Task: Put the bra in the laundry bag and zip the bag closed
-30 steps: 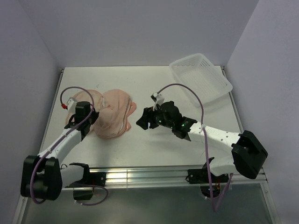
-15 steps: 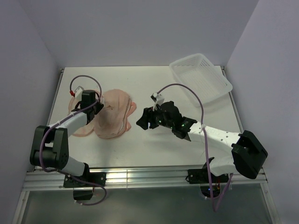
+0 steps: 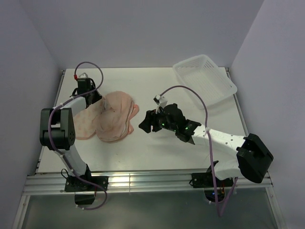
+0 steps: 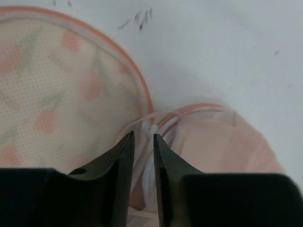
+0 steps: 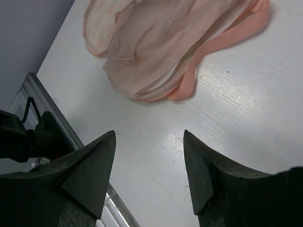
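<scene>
The pale peach bra (image 3: 116, 117) lies bunched on the table, overlapping the right side of the cream, orange-printed laundry bag (image 3: 83, 125). My left gripper (image 3: 94, 98) is at the bag's far rim where it meets the bra. In the left wrist view the bag (image 4: 52, 94) is at left and the bra (image 4: 222, 146) at lower right. The gripper (image 4: 142, 136) stands nearly shut, with a thin white piece of the rim between the fingers. My right gripper (image 3: 143, 123) is open and empty above the table, right of the bra (image 5: 156, 38); its wrist view (image 5: 149, 135) shows bare table between the fingers.
A white plastic lattice basket (image 3: 205, 78) stands at the back right corner. Purple walls close the table on the left, back and right. The metal front rail (image 3: 143, 179) runs along the near edge. Dark scratch marks (image 4: 139, 16) lie beyond the bag.
My left gripper has moved away from the base along the bag's right side to its far rim, uncovering more of the printed bag. The right arm has not moved.
</scene>
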Available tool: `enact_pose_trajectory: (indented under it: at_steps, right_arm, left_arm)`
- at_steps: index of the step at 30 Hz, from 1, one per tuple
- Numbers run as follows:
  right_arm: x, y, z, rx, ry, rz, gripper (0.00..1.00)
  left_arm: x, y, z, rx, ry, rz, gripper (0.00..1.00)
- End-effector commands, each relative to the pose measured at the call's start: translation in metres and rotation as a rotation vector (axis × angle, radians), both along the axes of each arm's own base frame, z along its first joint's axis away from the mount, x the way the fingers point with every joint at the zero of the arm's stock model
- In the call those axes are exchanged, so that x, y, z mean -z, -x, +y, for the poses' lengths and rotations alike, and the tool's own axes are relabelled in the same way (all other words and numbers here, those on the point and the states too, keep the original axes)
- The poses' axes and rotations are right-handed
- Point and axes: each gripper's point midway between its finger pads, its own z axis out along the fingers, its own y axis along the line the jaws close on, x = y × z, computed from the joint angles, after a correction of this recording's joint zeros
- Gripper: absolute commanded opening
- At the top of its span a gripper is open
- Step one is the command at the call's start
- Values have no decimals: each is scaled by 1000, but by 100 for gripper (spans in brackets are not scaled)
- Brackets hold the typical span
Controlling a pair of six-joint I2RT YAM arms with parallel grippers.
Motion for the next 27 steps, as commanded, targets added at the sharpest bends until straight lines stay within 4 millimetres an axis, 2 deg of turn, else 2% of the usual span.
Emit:
enact_pose_trajectory:
  at_steps: [1, 2, 9, 13, 18, 24, 27]
  right_arm:
    - [-25, 2, 3, -14, -61, -64, 66]
    - [-25, 3, 3, -18, -64, -63, 66]
    - [-28, 6, 2, -23, -73, -67, 66]
    - [-28, 5, 1, -21, -70, -71, 66]
    - [-25, 4, 2, -20, -62, -65, 66]
    - [-24, 2, 2, -12, -56, -66, 66]
    - [-25, 1, 1, -6, -52, -71, 66]
  left_arm:
    - [6, 1, -6, 153, -40, 55, 31]
    - [8, 0, 4, 144, -35, 60, 36]
    - [42, -1, 7, 184, -59, 175, 40]
    - [44, -5, 11, 166, -70, 175, 41]
    - [48, -12, 14, 159, -82, 188, 36]
    - [55, -8, 13, 172, -85, 204, 21]
    - [57, -3, 12, 181, -83, 207, 23]
